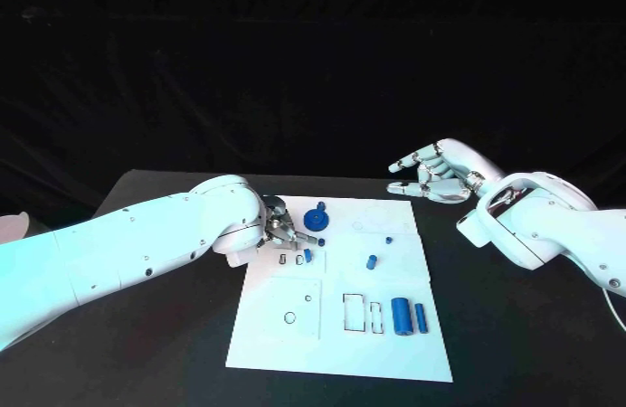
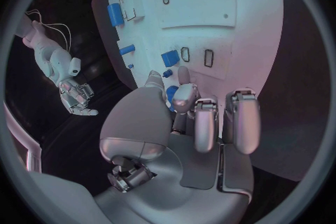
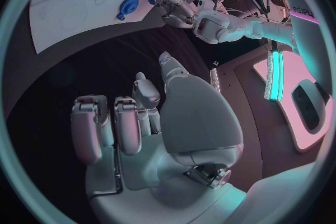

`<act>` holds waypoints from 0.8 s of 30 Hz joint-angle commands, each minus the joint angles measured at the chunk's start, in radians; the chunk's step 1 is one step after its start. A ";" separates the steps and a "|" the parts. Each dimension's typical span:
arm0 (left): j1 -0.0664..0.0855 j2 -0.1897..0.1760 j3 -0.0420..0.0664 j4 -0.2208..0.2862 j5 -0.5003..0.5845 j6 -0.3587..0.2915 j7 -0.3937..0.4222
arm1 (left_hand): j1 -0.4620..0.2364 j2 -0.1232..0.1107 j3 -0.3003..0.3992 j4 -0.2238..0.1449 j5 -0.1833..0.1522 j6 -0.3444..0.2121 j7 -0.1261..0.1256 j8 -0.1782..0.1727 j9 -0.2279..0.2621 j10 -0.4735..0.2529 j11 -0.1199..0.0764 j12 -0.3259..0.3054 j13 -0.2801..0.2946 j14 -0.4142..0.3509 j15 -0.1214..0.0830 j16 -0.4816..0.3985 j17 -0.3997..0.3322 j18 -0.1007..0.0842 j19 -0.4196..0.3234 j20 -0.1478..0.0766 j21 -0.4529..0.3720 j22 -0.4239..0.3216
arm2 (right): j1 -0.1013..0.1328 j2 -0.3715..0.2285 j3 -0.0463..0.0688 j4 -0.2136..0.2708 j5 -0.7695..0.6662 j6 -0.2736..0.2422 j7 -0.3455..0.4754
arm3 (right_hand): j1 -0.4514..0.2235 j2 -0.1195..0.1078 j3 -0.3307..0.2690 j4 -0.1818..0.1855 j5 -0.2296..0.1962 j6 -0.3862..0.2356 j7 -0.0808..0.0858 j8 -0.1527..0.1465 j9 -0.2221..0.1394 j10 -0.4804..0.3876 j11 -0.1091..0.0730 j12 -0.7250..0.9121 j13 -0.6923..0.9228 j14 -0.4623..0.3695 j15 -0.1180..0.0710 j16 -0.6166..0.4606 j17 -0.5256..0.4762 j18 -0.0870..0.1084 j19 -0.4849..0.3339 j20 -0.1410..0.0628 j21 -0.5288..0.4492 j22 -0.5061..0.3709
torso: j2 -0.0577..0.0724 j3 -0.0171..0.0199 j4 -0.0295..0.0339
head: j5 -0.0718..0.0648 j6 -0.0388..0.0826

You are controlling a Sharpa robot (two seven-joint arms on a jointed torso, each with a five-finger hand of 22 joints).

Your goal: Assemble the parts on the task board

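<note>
The white task board lies mid-table. On it are a blue gear, small blue pieces, and two blue cylinders near its front right. My left hand hovers low over the board's far left part, beside the gear. In the left wrist view its thumb and one finger reach toward the board with a bit of blue showing between them. I cannot tell whether that blue is held or lies behind them. My right hand is raised beyond the board's far right corner, fingers apart and holding nothing.
The board has empty slots and a ring mark in its front half. Black table lies all around the board. My right forearm stretches over the table to the right of the board.
</note>
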 commanded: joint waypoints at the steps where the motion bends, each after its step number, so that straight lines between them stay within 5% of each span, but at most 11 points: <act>1: 0.002 0.012 0.001 -0.014 -0.033 0.084 -0.014 | -0.006 0.008 -0.006 -0.001 -0.006 -0.008 -0.002 0.006 0.002 0.006 -0.001 0.005 0.003 0.104 -0.009 0.003 0.263 -0.019 0.064 -0.006 0.005 0.125 | -0.001 0.001 0.000 0.000 -0.009 0.012 -0.008 | 0.009 0.000 -0.006 0.000 0.004 0.006 -0.004 0.003 0.001 -0.005 -0.004 -0.005 -0.001 0.085 0.002 -0.004 0.178 -0.009 0.035 0.003 -0.003 0.139 | 0.000 -0.0011 0.0004 | 0.000 -0.004; 24: 0.002 0.068 -0.001 -0.067 -0.040 0.122 -0.013 | 0.000 0.021 -0.036 -0.007 -0.008 -0.013 -0.009 0.029 0.043 0.017 -0.007 0.021 0.019 0.104 -0.014 0.003 0.263 -0.023 0.069 -0.011 0.016 0.148 | -0.004 0.018 -0.001 -0.013 -0.010 0.020 -0.012 | 0.008 0.000 -0.009 0.002 0.007 0.006 -0.004 0.002 0.001 -0.007 -0.004 -0.009 -0.004 0.084 0.002 -0.007 0.173 -0.007 0.031 0.002 -0.006 0.134 | 0.001 -0.0008 0.0008 | 0.012 -0.013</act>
